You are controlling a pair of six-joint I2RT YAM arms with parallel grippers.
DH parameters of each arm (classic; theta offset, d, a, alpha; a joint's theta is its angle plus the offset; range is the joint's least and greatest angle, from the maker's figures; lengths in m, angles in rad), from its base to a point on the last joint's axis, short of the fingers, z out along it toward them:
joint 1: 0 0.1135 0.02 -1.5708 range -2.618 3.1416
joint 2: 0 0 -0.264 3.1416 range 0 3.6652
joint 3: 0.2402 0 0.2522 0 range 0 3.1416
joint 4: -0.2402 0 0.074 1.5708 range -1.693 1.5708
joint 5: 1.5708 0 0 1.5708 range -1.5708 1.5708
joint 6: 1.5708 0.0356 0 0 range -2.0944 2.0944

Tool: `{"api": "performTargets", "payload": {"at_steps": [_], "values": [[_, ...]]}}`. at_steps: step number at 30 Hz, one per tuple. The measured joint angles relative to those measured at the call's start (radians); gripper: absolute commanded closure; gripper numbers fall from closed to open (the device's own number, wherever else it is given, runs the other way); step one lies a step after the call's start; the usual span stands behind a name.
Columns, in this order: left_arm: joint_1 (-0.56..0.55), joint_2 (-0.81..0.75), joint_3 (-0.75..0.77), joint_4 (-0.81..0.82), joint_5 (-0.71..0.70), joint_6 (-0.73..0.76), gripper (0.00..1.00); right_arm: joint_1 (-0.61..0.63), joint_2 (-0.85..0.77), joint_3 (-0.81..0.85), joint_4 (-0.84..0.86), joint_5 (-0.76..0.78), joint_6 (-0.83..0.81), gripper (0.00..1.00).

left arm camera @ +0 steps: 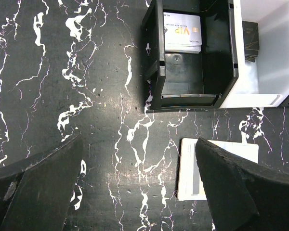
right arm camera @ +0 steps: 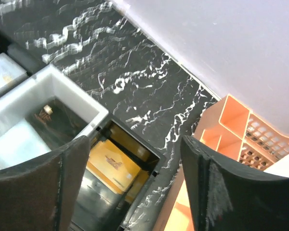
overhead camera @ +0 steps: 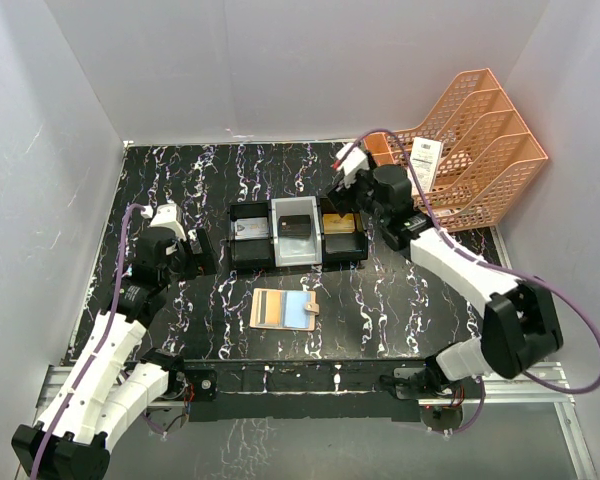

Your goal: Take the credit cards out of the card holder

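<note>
The right gripper hangs open and empty over the gold card lying in the tray's right compartment.

Black marble-look surface, smooth w/ slight sheen. Glossy black plastic tray. Orange plastic mesh file rack. Matt tan leather-like card holder. Shiny plastic gold card.
</note>
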Motion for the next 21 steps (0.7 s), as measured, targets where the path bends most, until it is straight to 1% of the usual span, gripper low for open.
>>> {"api": "performTargets", "payload": {"at_steps": [2,3,6,10,13,15,18,21], "values": [[0.0,-0.002,0.0,0.0,0.0,0.0,0.01,0.0,-0.053,-0.021,0.021,0.058,0.127,0.03],[0.0,-0.004,0.0,0.0,0.0,0.0,0.01,0.0,-0.071,-0.022,0.019,0.1,0.194,0.02],[0.0,-0.01,0.0,0.0,0.0,0.0,0.01,0.0,-0.114,-0.017,-0.006,0.199,0.375,0.02],[0.0,-0.014,0.0,0.0,-0.001,0.0,0.01,-0.002,-0.161,0.0,-0.098,0.252,0.6,0.02],[0.0,-0.016,0.0,0.0,-0.002,0.0,0.01,-0.003,-0.228,-0.022,-0.129,0.206,0.731,0.02],[0.0,-0.018,0.0,0.0,-0.003,-0.001,0.01,-0.004,-0.315,-0.099,-0.08,0.145,0.837,0.02],[0.0,-0.018,0.0,0.0,-0.005,-0.001,0.01,-0.004,-0.453,-0.261,0.029,0.049,1.046,0.02],[0.0,-0.018,0.0,0.0,-0.009,-0.004,0.01,0.002,-0.465,-0.361,0.124,-0.069,1.245,0.02]]}}
